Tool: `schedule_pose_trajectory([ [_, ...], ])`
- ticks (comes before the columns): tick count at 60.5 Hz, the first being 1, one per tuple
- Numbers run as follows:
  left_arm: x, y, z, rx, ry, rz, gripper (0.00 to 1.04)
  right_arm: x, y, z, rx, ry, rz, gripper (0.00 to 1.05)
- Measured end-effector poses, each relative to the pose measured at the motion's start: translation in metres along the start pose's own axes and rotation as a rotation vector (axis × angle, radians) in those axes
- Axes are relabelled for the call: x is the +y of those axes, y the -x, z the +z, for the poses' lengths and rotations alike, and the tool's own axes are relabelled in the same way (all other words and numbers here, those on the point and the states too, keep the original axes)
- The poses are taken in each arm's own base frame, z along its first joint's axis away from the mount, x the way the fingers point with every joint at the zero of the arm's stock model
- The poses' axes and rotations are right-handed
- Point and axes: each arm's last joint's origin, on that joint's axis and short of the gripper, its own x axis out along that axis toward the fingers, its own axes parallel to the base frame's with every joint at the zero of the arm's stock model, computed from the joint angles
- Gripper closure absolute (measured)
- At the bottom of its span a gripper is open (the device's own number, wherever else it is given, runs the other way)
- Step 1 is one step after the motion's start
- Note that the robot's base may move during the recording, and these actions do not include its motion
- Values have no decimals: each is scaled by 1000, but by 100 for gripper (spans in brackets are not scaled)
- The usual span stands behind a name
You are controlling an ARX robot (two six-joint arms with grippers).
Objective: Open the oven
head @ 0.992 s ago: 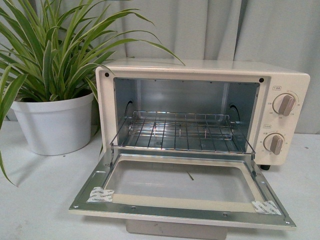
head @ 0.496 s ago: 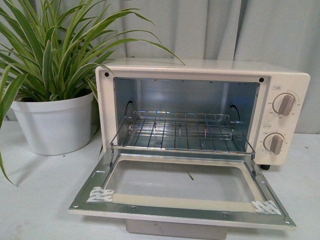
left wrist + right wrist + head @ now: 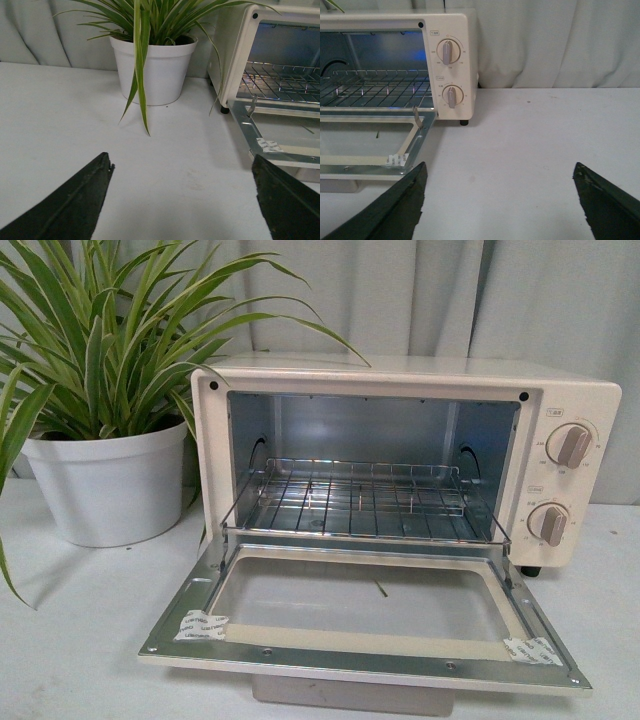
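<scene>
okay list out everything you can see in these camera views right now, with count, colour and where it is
oven: one, cream-white, on the table at centre right, door folded down flat, open
wire rack: one, silvery, inside the oven cavity
knobs: two, beige, stacked on the oven's right panel
potted plant: one, striped green leaves in a white pot, left of the oven
table: one, white, under everything
curtain: pale grey, behind
left gripper: one, black, open, over bare table left of the oven
right gripper: one, black, open, over bare table right of the oven

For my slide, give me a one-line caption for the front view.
Cream oven with door folded flat open, wire rack empty, beside a potted plant.
</scene>
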Motion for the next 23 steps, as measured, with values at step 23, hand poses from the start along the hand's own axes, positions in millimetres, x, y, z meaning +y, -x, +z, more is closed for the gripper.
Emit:
schedule_pose_trajectory([
  [23,0,0,0,0,-2,0,6,0,0,0,0,0,0,9],
])
